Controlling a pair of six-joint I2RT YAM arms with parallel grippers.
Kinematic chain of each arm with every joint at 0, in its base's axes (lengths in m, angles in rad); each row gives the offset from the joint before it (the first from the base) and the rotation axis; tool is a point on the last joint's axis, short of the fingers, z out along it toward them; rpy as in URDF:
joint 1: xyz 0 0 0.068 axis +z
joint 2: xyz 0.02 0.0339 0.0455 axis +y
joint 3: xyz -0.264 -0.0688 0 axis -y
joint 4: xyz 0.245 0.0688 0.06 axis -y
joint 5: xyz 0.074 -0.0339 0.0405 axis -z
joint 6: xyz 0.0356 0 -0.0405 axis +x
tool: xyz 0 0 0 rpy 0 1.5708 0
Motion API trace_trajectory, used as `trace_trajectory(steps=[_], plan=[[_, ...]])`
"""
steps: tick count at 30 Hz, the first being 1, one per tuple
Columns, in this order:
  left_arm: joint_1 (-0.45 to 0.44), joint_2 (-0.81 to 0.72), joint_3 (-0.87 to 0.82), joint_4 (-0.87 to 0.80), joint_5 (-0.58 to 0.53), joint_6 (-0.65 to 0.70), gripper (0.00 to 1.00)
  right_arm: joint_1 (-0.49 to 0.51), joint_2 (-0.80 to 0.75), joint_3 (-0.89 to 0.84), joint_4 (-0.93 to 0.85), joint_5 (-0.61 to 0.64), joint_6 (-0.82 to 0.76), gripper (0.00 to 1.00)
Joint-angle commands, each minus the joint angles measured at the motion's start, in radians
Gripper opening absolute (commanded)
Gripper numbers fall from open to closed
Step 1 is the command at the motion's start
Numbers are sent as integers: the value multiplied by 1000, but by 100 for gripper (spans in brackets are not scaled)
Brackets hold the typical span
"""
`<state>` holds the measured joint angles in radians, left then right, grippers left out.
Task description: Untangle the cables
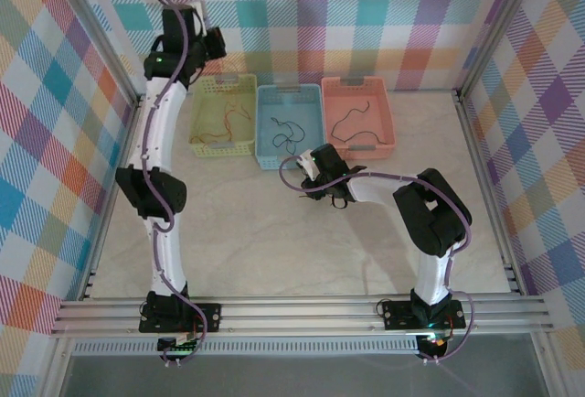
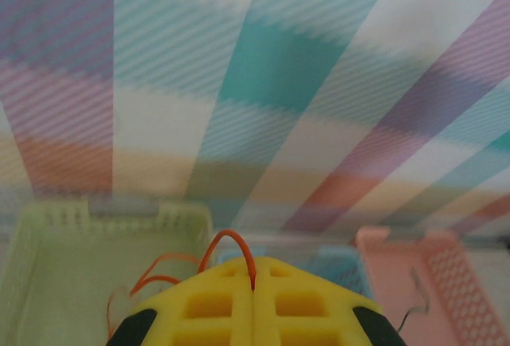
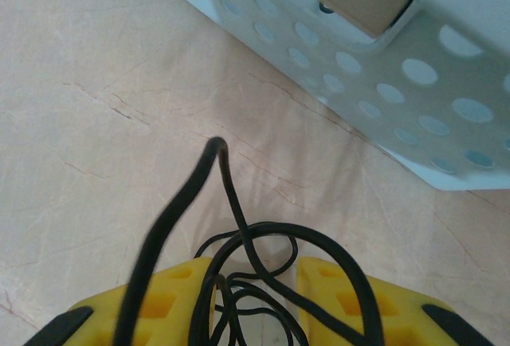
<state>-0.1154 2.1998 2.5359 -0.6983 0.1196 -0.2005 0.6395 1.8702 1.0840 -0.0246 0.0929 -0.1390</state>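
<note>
Inside the right pincer (image 3: pixel 255 276) black cables (image 3: pixel 177 206) sit gripped; left pincer (image 2: pixel 253 284) clamps a red-orange cable (image 2: pixel 229 234).

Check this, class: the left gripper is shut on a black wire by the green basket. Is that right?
Not quite: the left gripper is shut on a red-orange wire, not a black one, by the green basket. The left wrist view shows it.
</note>
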Motion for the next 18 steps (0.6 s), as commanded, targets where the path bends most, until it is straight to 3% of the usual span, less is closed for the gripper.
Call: trace_trajectory(steps=[1,4,5,6,7,9,12,14,18], plan=[[19,9,-70,-94,33,-36,0,-4,3,25,-10,-23,6,34],[27,6,-164,-115,4,-73,0,-4,3,25,-11,-27,7,34],[34,5,-192,-123,17,-86,11,-4,3,25,-10,-28,7,33],[39,8,-205,-142,33,-97,31,-4,4,25,-9,-28,8,34],[43,12,-205,-170,42,-102,43,-4,2,24,-9,-29,8,34],[43,3,-211,-223,38,-103,62,-4,3,25,-10,-31,7,34],[43,-56,-267,-251,47,-94,73,-4,4,27,-11,-35,8,34],[42,-111,-311,-274,38,-93,75,-3,5,28,-11,-35,8,34],[43,-322,-630,-160,-4,-140,75,-2,6,31,-15,-36,10,35]])
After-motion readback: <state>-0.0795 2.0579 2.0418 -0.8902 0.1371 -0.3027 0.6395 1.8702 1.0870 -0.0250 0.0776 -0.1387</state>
